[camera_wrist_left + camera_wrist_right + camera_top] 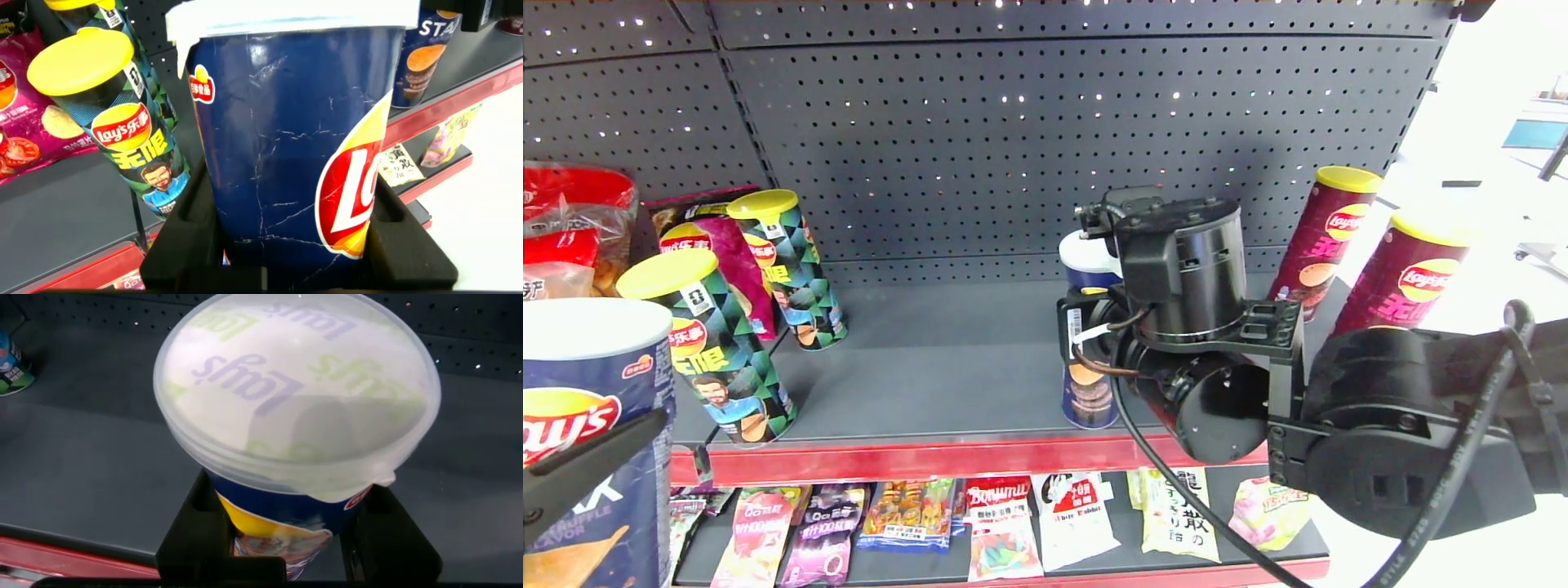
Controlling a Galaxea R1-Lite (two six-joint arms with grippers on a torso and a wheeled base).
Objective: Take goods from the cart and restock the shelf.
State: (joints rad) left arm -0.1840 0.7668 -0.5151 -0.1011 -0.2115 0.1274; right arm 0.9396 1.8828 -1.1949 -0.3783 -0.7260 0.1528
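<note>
- One blue chip can (pixel 1088 392) stands upright near the front edge of the shelf (pixel 947 367), in the gap between the green cans (pixel 719 351) and the purple cans (pixel 1331 237).
- Your right gripper (pixel 290 539) is clamped on it, likely to keep it steady.
- Your left gripper (pixel 294 245) squeezes a second blue can (pixel 580 408) out in front of the shelf, likely waiting its turn.

**PRINT ON STOCK: NOTED, NOT TRANSCRIBED**

Blue can (pixel 286 139): big red-and-yellow round logo on the side, small red badge under the rim.
Lidded can (pixel 298 384): pale lettering repeated across the clear lid; white barcode strip on the gripper holding it.
Green cans (pixel 719 351), left end of the shelf (pixel 931 367): same logo, yellow characters below it, white tag near each lid.
Maroon cans (pixel 1327 237), right end: logo plus pink characters.
Packets (pixel 1005 523), lower tier: mixed characters and Latin script, too small to trust.
</note>
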